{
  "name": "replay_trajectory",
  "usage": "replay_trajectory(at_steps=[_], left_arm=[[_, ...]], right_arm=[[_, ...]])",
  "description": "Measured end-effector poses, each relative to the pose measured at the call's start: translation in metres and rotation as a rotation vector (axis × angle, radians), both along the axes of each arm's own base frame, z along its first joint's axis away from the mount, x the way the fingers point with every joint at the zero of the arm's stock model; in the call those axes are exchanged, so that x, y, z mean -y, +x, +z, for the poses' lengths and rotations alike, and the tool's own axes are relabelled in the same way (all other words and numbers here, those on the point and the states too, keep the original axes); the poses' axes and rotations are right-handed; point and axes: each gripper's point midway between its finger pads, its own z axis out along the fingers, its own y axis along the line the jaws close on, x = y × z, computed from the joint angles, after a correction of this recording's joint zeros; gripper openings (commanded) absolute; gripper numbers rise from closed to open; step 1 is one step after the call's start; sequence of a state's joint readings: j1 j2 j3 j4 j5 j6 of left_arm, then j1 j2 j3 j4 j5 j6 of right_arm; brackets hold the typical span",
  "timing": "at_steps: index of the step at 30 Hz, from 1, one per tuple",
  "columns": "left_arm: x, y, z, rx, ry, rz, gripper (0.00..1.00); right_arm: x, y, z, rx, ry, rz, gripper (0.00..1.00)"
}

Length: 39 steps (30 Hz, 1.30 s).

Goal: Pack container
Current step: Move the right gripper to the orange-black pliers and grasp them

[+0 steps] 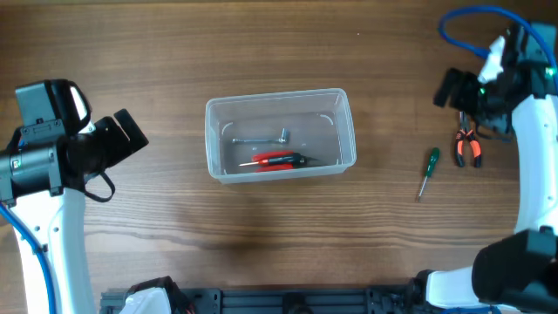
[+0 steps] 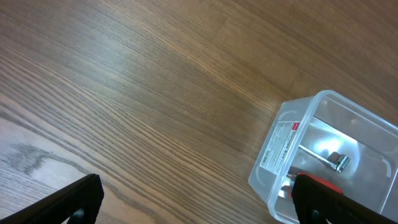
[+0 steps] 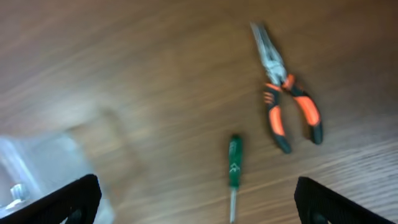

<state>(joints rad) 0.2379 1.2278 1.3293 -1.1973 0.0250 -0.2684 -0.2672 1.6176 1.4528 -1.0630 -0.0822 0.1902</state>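
The clear plastic container stands mid-table and holds a metal wrench and a red-and-black tool. It also shows at the right of the left wrist view. A green screwdriver and orange-handled pliers lie on the table to its right; both show in the right wrist view, the screwdriver and the pliers. My left gripper is open and empty, left of the container. My right gripper is open and empty, above the pliers.
The wooden table carries only these things. A black rail runs along the front edge between the arm bases.
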Motion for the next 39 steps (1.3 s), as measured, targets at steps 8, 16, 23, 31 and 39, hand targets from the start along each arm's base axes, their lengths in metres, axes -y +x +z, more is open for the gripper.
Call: replay_trajectory(at_steps=[8,16,23,31,39], left_arm=[[0.0,0.0,0.0,0.0,0.0,0.0,1.0],[0.0,0.0,0.0,0.0,0.0,0.0,1.0],[0.0,0.0,0.0,0.0,0.0,0.0,1.0],[0.0,0.0,0.0,0.0,0.0,0.0,1.0],[0.002,0.0,0.0,0.002,-0.01,-0.005,1.0]], right_arm=[[0.04,-0.028,-0.081,-0.123,0.034,-0.089,1.0],[0.043,-0.025,-0.127,-0.212,0.061,-0.052,1.0],[0.044,-0.022,-0.157,-0.25,0.07,-0.025,1.0],[0.05,-0.008,-0.157,-0.195,0.022,0.073,0.98],[0.053,0.001,-0.155,-0.158,-0.026,0.183,0.96]])
